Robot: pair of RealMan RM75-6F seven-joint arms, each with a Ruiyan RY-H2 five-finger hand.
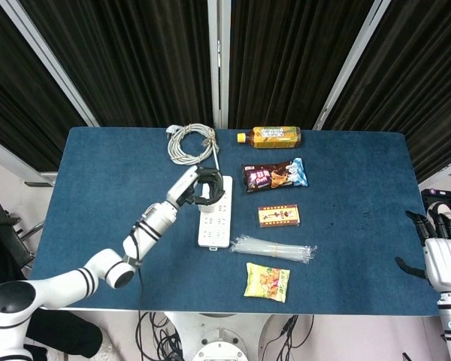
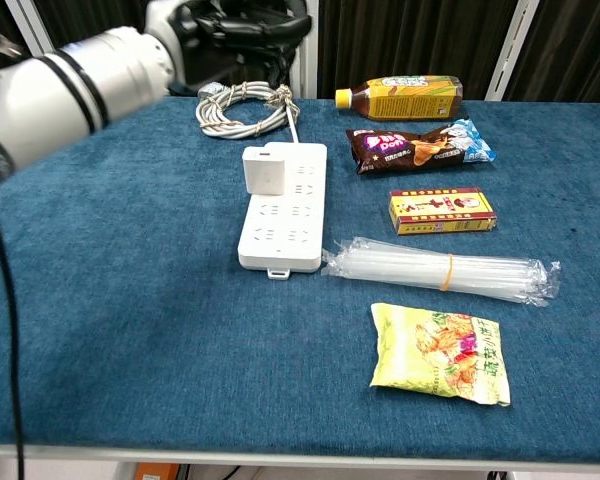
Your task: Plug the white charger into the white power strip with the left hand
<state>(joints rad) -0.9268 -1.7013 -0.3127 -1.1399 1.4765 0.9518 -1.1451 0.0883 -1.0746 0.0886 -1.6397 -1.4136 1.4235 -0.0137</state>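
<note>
The white charger (image 2: 265,170) stands upright, plugged into the far end of the white power strip (image 2: 283,215), which lies lengthwise mid-table. My left hand (image 2: 245,22) hovers high above and behind it with nothing in its dark fingers. In the head view the left hand (image 1: 203,188) hangs over the far end of the power strip (image 1: 214,224) and hides the charger. My right hand (image 1: 443,259) waits off the table's right edge, fingers apart and empty.
The strip's coiled cable (image 2: 242,105) lies at the back. Right of the strip are a tea bottle (image 2: 400,97), a dark snack bag (image 2: 420,146), a red box (image 2: 442,210), a pack of clear straws (image 2: 440,270) and a yellow snack bag (image 2: 438,352).
</note>
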